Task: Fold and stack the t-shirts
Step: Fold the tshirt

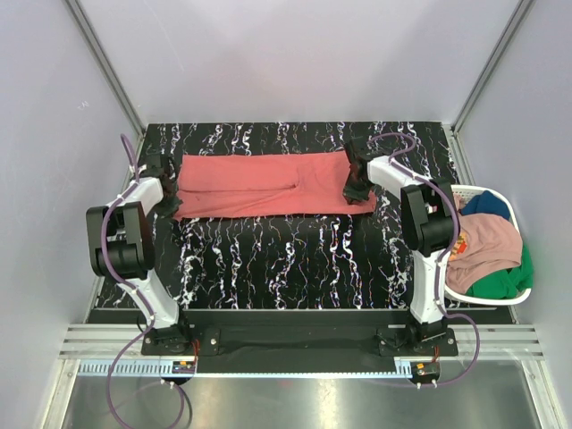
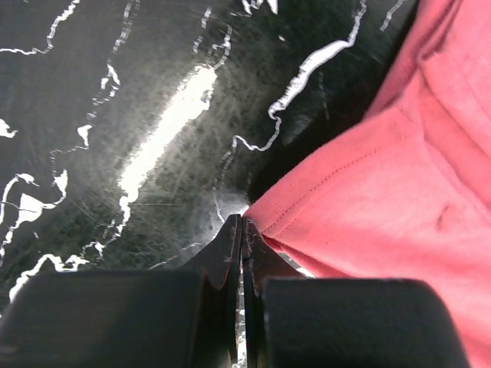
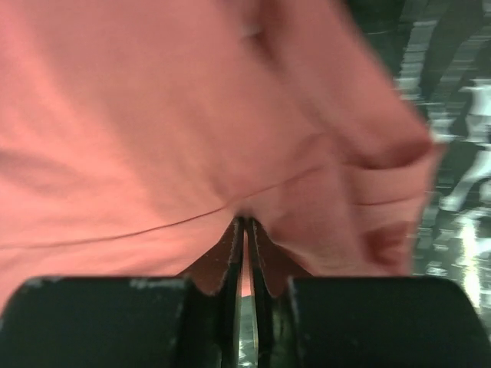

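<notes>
Left claw (image 2: 241, 224) pinched on coral-red t-shirt (image 1: 259, 183) corner; right claw (image 3: 245, 225) nips opposite end; long axis runs between them.

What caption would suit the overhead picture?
Left gripper and right gripper pinch the ends of a coral-red t-shirt on the table; a basket holds more shirts.

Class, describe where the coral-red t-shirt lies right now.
Top view: the coral-red t-shirt lies across the far half of the table, between the left gripper and right gripper.
</notes>
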`<action>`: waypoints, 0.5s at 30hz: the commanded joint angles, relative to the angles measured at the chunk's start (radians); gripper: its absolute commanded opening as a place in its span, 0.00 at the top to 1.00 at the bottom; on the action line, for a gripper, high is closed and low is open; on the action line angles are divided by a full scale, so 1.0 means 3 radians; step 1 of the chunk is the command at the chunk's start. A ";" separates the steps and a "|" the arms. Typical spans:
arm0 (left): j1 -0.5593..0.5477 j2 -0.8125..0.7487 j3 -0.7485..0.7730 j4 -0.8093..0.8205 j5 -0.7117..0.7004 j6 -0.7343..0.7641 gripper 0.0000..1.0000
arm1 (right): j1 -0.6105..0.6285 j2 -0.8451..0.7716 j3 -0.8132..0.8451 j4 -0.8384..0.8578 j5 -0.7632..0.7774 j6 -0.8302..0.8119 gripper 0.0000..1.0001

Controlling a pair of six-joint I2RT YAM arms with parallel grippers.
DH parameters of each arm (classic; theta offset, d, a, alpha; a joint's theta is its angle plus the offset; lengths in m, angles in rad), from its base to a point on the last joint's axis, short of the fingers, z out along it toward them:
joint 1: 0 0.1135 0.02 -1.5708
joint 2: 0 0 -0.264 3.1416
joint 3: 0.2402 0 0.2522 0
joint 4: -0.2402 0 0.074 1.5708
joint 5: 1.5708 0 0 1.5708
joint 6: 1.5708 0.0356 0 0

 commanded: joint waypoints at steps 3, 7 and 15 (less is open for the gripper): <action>0.0043 -0.0088 0.0164 0.0031 0.0047 0.0063 1.00 | -0.0117 -0.0072 -0.0125 -0.0226 0.0425 0.0008 0.89; 0.0048 -0.0052 0.0210 -0.0010 0.0088 0.0135 0.89 | -0.0122 -0.0143 -0.0166 -0.0241 0.0588 -0.0059 0.89; -0.0034 -0.0480 0.0007 -0.0092 0.0052 0.0176 0.65 | -0.0117 -0.0317 -0.0084 -0.0154 0.0374 -0.0258 0.86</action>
